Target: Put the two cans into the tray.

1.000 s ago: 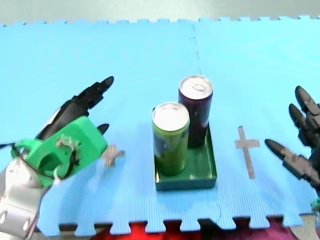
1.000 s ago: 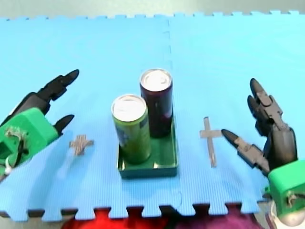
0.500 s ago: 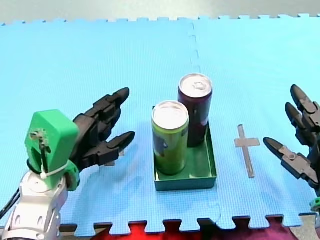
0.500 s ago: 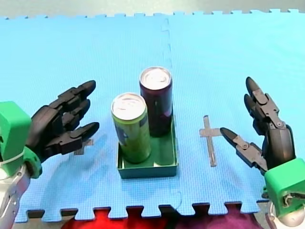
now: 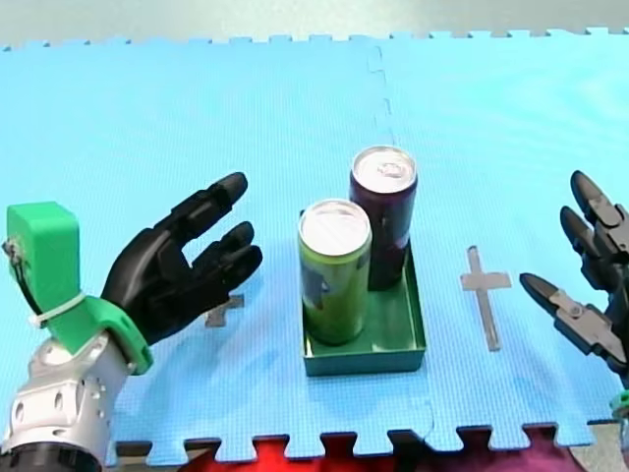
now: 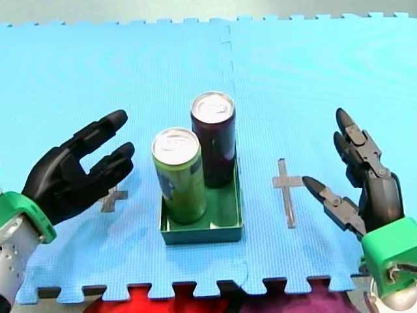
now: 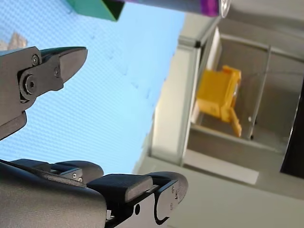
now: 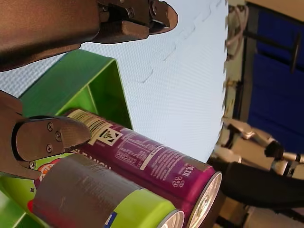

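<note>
Both cans are found upright in the tray (image 5: 414,339): the green can (image 5: 335,275) near, the purple can (image 5: 383,221) just behind it, so the task is judged done. The left hand (image 5: 187,265) is held empty left of the tray, and the right hand (image 5: 590,285) is held empty far right. The cans' printed sides are shown close in the second wrist view.

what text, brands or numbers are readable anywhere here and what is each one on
Nothing can be read well enough to quote.
purple can: a white label patch and rows of small print, too small to read.
green can: a bit of a coloured logo, partly hidden, unreadable.
grey tape cross on the mat beside the tray: a plain mark, no letters.
</note>
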### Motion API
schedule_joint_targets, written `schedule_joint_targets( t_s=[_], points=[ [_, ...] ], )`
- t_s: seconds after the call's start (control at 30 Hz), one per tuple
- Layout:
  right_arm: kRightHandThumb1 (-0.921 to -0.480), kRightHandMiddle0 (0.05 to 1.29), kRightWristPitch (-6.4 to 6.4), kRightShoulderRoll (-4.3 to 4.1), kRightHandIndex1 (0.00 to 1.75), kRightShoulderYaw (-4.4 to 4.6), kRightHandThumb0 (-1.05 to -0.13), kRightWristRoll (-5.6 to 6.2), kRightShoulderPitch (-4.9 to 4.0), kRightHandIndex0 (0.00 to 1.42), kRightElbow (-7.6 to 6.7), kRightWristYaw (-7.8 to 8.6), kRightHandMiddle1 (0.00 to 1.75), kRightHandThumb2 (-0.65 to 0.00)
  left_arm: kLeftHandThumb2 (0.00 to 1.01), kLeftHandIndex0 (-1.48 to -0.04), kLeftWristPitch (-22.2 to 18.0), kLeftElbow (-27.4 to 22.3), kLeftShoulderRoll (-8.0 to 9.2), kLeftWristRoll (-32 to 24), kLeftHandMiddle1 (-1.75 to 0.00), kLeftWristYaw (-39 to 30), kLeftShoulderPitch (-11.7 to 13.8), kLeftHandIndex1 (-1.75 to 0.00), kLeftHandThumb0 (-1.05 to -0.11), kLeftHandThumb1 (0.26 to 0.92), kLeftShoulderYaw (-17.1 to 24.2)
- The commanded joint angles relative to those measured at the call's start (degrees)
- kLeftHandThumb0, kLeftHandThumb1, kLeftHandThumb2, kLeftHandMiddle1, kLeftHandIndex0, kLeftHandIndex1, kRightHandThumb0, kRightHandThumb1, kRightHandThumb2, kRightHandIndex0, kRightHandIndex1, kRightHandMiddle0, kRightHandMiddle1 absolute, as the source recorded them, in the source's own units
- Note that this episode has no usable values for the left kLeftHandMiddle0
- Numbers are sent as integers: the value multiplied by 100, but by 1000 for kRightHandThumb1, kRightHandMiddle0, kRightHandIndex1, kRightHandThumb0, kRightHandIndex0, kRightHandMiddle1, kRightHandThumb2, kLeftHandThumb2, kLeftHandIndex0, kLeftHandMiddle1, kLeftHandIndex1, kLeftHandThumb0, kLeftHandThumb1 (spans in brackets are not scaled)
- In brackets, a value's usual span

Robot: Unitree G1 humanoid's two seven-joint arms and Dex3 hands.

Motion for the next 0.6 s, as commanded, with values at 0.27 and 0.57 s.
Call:
schedule_joint_targets(
  t_s=[0.27, 0.57],
  points=[
    [-857, 353, 0, -32, 3, -4, -983, 148, 85, 397, 35, 152, 1, 0, 377, -145, 69, -60, 39, 5, 0, -52, 19, 0, -1048, 921, 114],
    [-858, 357, -41, -64, 3, -20, -977, 111, 85, 401, 124, 99, 1, -1, 330, -144, -94, -524, 83, 36, 0, -372, 276, 0, -1048, 921, 10]
  ],
)
